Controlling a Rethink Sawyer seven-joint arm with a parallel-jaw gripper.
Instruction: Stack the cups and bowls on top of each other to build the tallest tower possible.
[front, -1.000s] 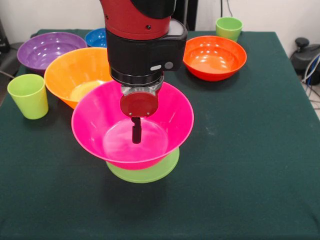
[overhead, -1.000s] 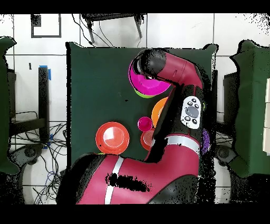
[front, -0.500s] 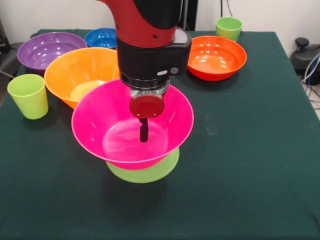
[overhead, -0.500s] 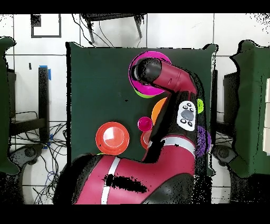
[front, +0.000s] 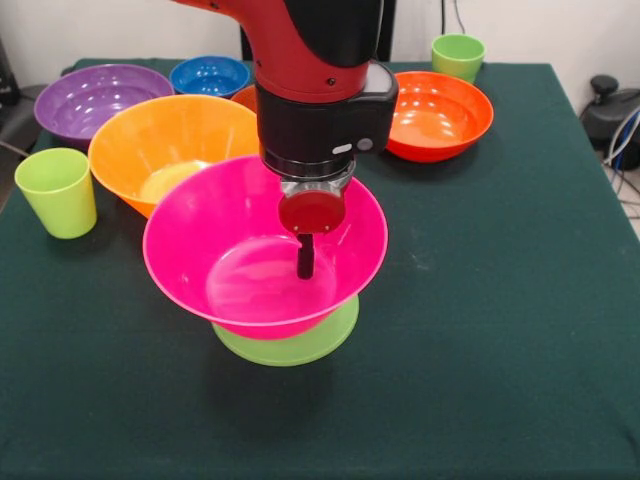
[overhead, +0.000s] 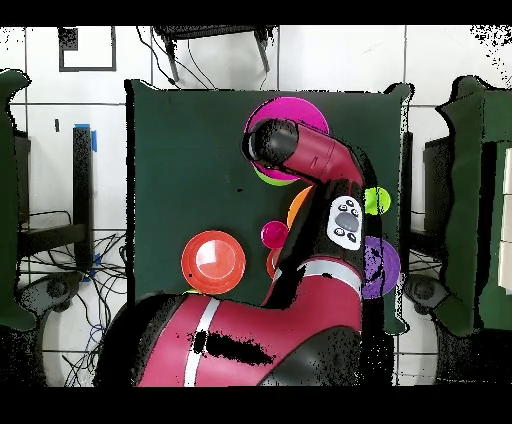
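Note:
The tower is a large pink bowl (front: 230, 225) standing on a lime green bowl (front: 300, 342) turned rim-down; the pink bowl holds nothing. My gripper (front: 305, 256) hangs inside the pink bowl, right of its middle, with nothing in it. The pink bowl (overhead: 305, 112) shows under my arm in the overhead view. The large yellow-orange bowl (front: 165, 145) touches the pink bowl's far left rim. The medium orange bowl (front: 440, 112), purple bowl (front: 92, 98) and blue bowl (front: 210, 75) sit on the table. A light green cup (front: 57, 190) stands at the left, another (front: 458, 55) behind the medium orange bowl.
A small dark orange bowl (front: 246, 97) peeks out behind my arm. In the overhead view a red-pink cup (overhead: 274, 235) stands beside my arm, near the medium orange bowl (overhead: 213, 262). The dark green table (front: 500, 330) ends at the picture's right, with cables beyond it.
My arm and gripper have moved to the right across the pink bowl in the front view, uncovering the blue bowl. The bowls and cups have not moved.

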